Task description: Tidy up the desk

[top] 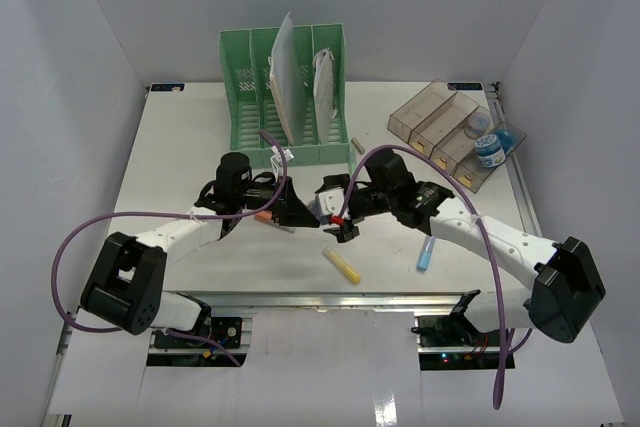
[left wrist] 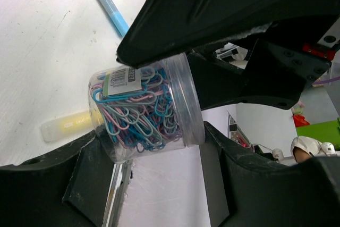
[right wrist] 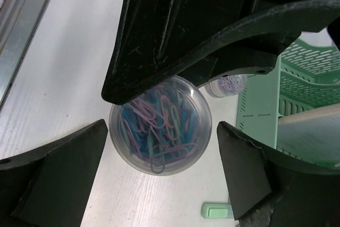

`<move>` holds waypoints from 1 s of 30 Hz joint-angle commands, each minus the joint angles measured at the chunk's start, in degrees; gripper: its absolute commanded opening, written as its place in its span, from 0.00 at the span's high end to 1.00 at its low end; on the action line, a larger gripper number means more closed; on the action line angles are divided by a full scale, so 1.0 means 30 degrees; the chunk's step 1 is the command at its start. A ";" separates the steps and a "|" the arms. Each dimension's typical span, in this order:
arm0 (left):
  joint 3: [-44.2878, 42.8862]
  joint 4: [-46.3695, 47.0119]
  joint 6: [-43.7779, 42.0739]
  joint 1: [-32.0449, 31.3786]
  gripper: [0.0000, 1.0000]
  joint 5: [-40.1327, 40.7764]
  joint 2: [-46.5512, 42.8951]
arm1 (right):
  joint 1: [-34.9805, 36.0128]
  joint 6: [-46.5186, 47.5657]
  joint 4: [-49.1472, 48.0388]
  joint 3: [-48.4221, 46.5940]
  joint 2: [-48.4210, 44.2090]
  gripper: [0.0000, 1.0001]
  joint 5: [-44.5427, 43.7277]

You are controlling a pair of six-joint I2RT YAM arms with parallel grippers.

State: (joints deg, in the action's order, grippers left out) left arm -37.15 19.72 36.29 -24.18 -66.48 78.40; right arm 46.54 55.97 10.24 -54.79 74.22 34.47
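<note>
A clear jar of coloured paper clips [left wrist: 143, 112] lies on its side between the fingertips of my left gripper [left wrist: 153, 137], which is shut on it end to end, base against one finger and lid against the other. It hangs well above the white desk [top: 180, 147], near the middle. My right gripper [right wrist: 162, 142] faces it from the other side. Its fingers stand open on either side of the jar [right wrist: 159, 131], with a gap at each. In the top view the two grippers [top: 305, 209] [top: 336, 213] meet tip to tip and mostly hide the jar.
A yellow highlighter [top: 342, 265] and a blue marker [top: 426, 253] lie near the front edge. The green file rack [top: 285, 97] with papers stands behind. A brown compartment tray [top: 450, 132] at the back right holds small jars [top: 489, 150]. Another clip jar [right wrist: 227, 85] sits beside the rack.
</note>
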 commanded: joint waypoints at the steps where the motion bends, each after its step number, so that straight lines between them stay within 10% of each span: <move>1: -0.0718 0.0103 -0.0567 -0.0083 0.98 -0.0341 -0.0081 | 0.0549 0.0344 0.0283 -0.1093 0.0568 0.08 -0.0061; 6: -0.0789 -0.0368 -0.0817 -0.0083 0.89 -0.0087 -0.0168 | 0.0737 0.0682 0.0412 -0.1072 0.0690 0.14 -0.0282; 17: -0.1862 -0.2656 -0.2074 -0.0083 0.33 0.0745 -0.0645 | 0.0658 0.0974 0.1189 -0.1275 0.0393 0.83 -0.0359; 30: -0.5524 -0.9340 -0.7871 0.0151 0.02 0.6582 -0.4590 | -0.6782 -0.0244 0.0871 0.2370 -0.2112 0.86 0.1455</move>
State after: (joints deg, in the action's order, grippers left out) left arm -50.53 -0.48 22.29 -24.10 -56.99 73.94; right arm 36.28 58.03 13.24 -51.06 70.81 34.06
